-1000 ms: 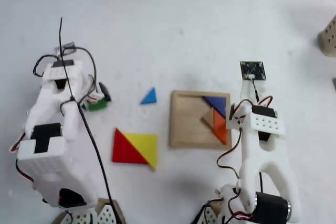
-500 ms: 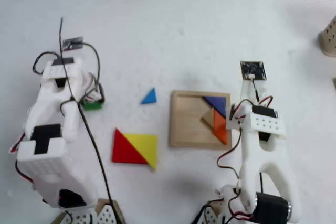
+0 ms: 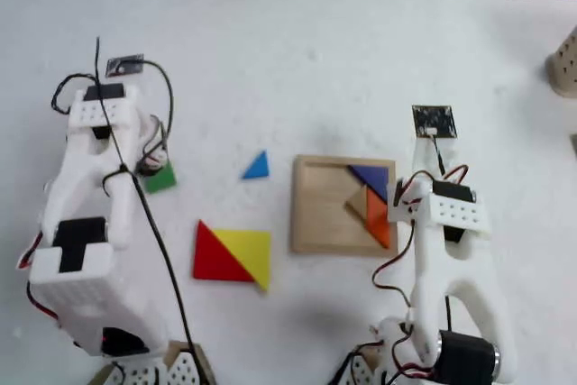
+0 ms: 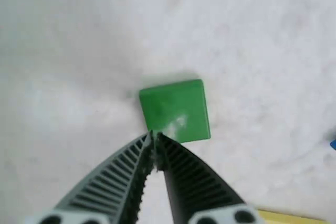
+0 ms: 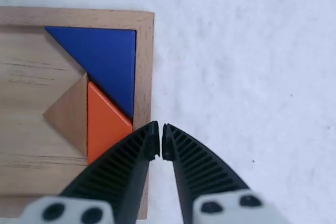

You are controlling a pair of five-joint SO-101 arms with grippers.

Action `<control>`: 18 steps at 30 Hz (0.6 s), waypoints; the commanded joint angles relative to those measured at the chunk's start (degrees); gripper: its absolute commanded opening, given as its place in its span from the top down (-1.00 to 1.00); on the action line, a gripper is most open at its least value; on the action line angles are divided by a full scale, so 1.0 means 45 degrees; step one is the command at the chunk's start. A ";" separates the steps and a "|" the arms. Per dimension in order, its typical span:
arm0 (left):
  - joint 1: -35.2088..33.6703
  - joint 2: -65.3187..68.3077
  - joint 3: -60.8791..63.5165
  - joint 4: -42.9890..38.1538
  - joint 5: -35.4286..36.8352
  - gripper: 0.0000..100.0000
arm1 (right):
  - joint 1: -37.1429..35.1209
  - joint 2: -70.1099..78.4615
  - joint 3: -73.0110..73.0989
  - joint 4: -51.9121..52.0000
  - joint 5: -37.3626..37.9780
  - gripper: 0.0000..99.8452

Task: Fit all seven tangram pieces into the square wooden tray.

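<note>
The left gripper (image 4: 155,140) is closed and empty, its tips at the edge of the green square piece (image 4: 176,109), which lies flat on the white table (image 4: 252,35). The right gripper (image 5: 160,140) is closed and empty above the rim of the square wooden tray (image 5: 144,51). The tray holds a large blue triangle (image 5: 102,56), an orange parallelogram (image 5: 105,127) and a wood-coloured triangle (image 5: 68,111). A red triangle (image 3: 215,254), a yellow triangle (image 3: 248,252) and a small blue triangle (image 3: 257,167) lie between the green square and the tray.

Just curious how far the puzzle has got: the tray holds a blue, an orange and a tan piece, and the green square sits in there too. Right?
Not quite. The green square lies outside the tray, on the white table right by the left pincer, as the high view shows. The blue piece, orange piece and tan piece are in the tray.
</note>
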 commanded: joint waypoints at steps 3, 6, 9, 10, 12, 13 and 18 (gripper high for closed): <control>0.0166 -0.0694 -0.0508 -0.0059 -0.0684 0.94 | -0.0127 -0.0459 -0.0098 -0.0244 0.0156 0.95; 0.0049 -0.0576 -0.0371 -0.0215 -0.0664 0.79 | -0.0127 -0.0459 -0.0098 -0.0244 0.0156 0.95; -0.0029 -0.0283 -0.0352 -0.0215 -0.0176 0.56 | -0.0127 -0.0459 -0.0098 -0.0244 0.0156 0.95; -0.0029 -0.0127 -0.0352 -0.0215 0.0176 0.49 | -0.0127 -0.0459 -0.0098 -0.0244 0.0156 0.95; -0.0029 0.0205 -0.0352 -0.0215 0.0703 0.39 | -0.0127 -0.0459 -0.0098 -0.0244 0.0156 0.95; -0.0049 0.0381 -0.0313 -0.0332 0.0840 0.37 | -0.0127 -0.0459 -0.0098 -0.0244 0.0156 0.95; -0.0068 0.1944 -0.0352 -0.1289 0.0860 0.41 | -0.0127 -0.0459 -0.0078 -0.0244 0.0156 0.95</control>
